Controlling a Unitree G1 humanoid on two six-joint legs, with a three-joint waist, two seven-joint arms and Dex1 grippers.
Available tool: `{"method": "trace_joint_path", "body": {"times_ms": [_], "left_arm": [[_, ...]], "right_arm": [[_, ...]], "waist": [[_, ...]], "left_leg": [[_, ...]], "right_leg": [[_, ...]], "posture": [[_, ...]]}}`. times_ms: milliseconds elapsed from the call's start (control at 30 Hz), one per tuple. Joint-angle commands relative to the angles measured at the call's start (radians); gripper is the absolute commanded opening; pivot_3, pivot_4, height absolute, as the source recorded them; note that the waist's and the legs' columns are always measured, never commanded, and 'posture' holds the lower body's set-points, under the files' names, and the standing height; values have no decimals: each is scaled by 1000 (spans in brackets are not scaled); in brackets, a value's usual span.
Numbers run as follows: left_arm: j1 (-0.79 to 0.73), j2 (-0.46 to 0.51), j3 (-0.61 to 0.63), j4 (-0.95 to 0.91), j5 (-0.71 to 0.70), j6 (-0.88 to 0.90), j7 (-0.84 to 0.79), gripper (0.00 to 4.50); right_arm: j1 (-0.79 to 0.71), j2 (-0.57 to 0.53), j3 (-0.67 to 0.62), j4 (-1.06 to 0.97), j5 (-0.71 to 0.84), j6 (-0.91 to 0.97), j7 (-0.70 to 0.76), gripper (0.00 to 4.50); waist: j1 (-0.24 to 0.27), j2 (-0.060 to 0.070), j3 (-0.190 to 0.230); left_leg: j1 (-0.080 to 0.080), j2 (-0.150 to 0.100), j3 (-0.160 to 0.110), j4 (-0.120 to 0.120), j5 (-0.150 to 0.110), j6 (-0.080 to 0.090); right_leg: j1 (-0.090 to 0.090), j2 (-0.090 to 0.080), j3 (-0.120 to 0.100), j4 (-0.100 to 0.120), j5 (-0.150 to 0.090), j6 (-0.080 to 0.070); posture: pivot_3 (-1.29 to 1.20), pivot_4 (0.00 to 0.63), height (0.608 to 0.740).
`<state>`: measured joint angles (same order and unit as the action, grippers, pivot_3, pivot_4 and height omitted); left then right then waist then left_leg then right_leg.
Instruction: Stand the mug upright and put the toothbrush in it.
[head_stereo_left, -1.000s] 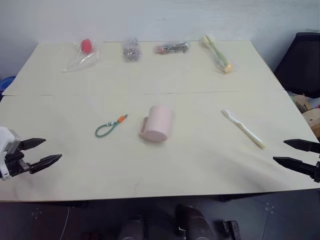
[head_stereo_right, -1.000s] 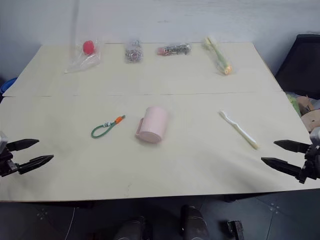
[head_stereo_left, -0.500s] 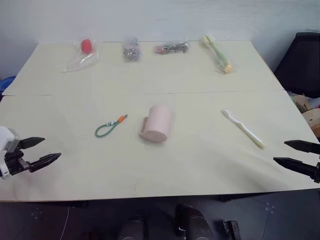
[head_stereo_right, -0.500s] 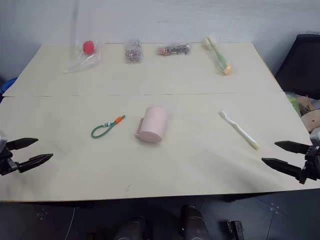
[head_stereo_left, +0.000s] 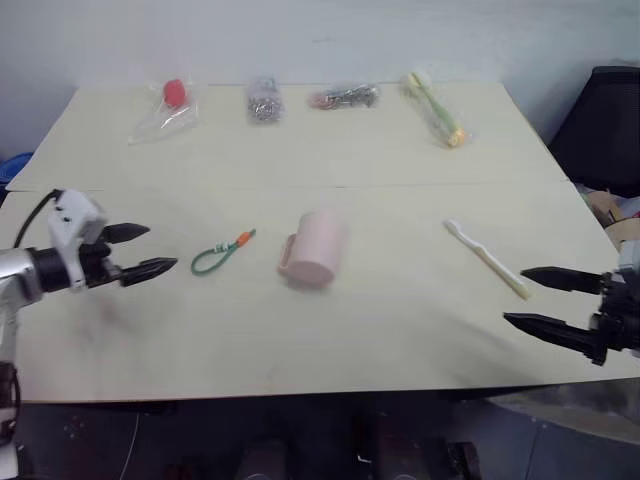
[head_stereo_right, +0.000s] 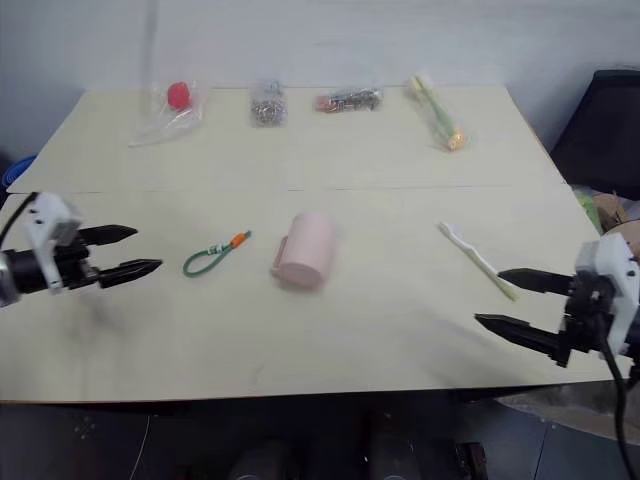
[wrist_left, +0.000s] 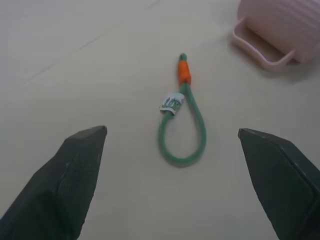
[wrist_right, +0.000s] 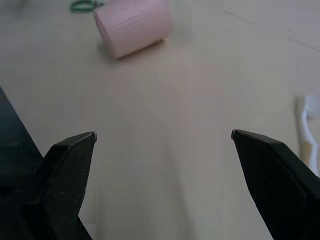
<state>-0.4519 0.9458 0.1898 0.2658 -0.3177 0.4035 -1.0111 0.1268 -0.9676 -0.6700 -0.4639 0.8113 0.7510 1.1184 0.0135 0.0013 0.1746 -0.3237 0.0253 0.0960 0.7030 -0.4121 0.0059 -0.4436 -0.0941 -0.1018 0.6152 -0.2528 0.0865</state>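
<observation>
The pale pink mug (head_stereo_left: 314, 249) lies on its side in the middle of the table, handle toward my left; its inside is hidden. The white toothbrush (head_stereo_left: 487, 259) with a cream handle end lies flat to the mug's right, head pointing away from me. My left gripper (head_stereo_left: 150, 252) hovers open to the left of the mug, with a green cord loop between them, fingers aimed at the loop. My right gripper (head_stereo_left: 535, 298) is open near the table's front right, just in front of the toothbrush handle end. Nothing is held. The left wrist view shows the mug's handle (wrist_left: 260, 47).
A green cord loop with an orange end (head_stereo_left: 220, 253) lies left of the mug. Along the far edge sit clear bags: one with a red ball (head_stereo_left: 166, 108), two with metal bits (head_stereo_left: 263, 100), one with a green-and-yellow stick (head_stereo_left: 434, 108). A black chair (head_stereo_left: 606, 125) stands at the right.
My left gripper has swung in from the front left corner toward the cord loop and mug. The right gripper has moved leftward, closer to the toothbrush. Mug and toothbrush have not moved.
</observation>
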Motion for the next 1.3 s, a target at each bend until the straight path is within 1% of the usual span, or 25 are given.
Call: {"method": "trace_joint_path", "body": {"times_ms": [33,167,367,400,433,500,533,567,700,733,800,833,867,933,1000,1067,1167,1233,1300], "left_arm": [[-121,-31,-109,158,124,-87,28,4474],[-264,-92,-191,368,220,-182,59,4474],[-393,-181,-252,580,297,-286,65,4474],[-403,-194,-257,599,299,-293,51,4076],[-409,-203,-265,612,304,-305,29,3913],[-419,-214,-277,640,321,-318,11,3210],[-425,-219,-280,656,328,-321,11,2972],[-428,-222,-280,669,332,-328,10,2607],[-429,-226,-278,693,337,-346,-7,1345],[-428,-226,-278,694,338,-350,-8,1106],[-424,-220,-272,698,341,-348,8,401],[-421,-213,-267,698,339,-344,12,134],[-416,-202,-259,696,336,-332,19,58],[-403,-175,-231,690,325,-297,50,58],[-377,-131,-180,674,303,-234,97,58],[-334,-82,-123,650,277,-171,136,58],[-222,3,-15,585,224,-69,186,58],[-119,58,77,536,186,-13,221,58],[-9,93,161,476,153,24,242,58]], "right_arm": [[-17,10,-10,-102,84,32,-62,4500],[-10,12,-37,-138,141,50,-98,4500],[14,11,-51,-147,160,36,-113,4500],[17,11,-53,-148,162,34,-113,4500],[18,10,-55,-149,165,31,-112,4500],[13,5,-54,-154,175,33,-119,4500],[8,2,-51,-157,183,35,-123,4500],[4,1,-49,-160,190,36,-128,4500],[0,-1,-48,-154,200,31,-131,4500],[0,-1,-48,-152,200,29,-131,4500],[3,0,-47,-149,201,23,-125,4500],[3,0,-45,-148,203,20,-121,4500],[1,0,-37,-148,203,14,-116,4500],[-11,0,-12,-149,204,4,-110,4500],[-35,5,25,-162,212,-3,-110,4500],[-60,9,65,-174,215,-12,-114,4500],[-123,19,143,-176,216,-28,-125,4500],[-186,32,209,-169,219,-35,-133,4500],[-246,42,271,-159,216,-38,-129,4500]], "waist": [[5,0,0],[10,-4,0],[12,-7,-1],[14,-8,-1],[15,-8,-1],[14,-8,-1],[14,-8,-1],[14,-8,-1],[14,-8,-1],[14,-8,-1],[13,-8,-1],[12,-8,-1],[12,-8,-1],[11,-8,-1],[4,-8,-1],[-14,-8,-1],[-27,-8,-1],[-30,-8,-1],[-35,-9,-1]], "left_leg": [[0,0,0,0,0,0],[0,-1,0,0,0,0],[-1,-1,0,1,0,0],[-1,-1,0,1,0,0],[-1,-1,0,2,0,0],[-2,-1,0,3,0,1],[-2,-1,0,3,0,1],[-1,-1,0,4,0,1],[-1,-1,-1,6,0,1],[-1,-1,-1,7,0,1],[-1,-1,-1,8,0,1],[-1,0,-1,8,0,1],[-1,0,-1,8,0,1],[-1,0,-1,8,0,1],[-1,1,-1,8,0,1],[0,2,-1,7,0,1],[2,4,-2,3,0,1],[3,4,-3,1,0,0],[4,6,-4,0,0,0]], "right_leg": [[0,0,0,0,0,0],[0,1,0,0,0,0],[0,0,0,-1,0,0],[0,0,-1,0,0,0],[0,0,-1,0,0,0],[0,0,-1,0,0,1],[0,0,-1,1,0,1],[0,0,-1,1,0,1],[0,-1,-1,3,0,1],[1,-1,-1,3,0,1],[1,-1,-1,4,0,1],[1,-1,0,4,0,1],[1,-1,0,4,0,1],[1,-1,0,4,0,1],[0,0,0,4,0,0],[0,1,0,4,0,0],[-1,1,-1,5,-1,-2],[-1,0,-1,5,-1,-2],[-1,-2,-1,5,-1,-2]], "posture": [[0,150,740],[0,150,740],[0,150,740],[0,150,740],[0,150,740],[0,150,740],[0,150,740],[0,150,740],[0,150,740],[0,150,740],[0,150,740],[0,150,740],[0,150,740],[0,150,740],[0,150,740],[0,150,740],[0,150,740],[0,150,740],[0,150,740]]}}
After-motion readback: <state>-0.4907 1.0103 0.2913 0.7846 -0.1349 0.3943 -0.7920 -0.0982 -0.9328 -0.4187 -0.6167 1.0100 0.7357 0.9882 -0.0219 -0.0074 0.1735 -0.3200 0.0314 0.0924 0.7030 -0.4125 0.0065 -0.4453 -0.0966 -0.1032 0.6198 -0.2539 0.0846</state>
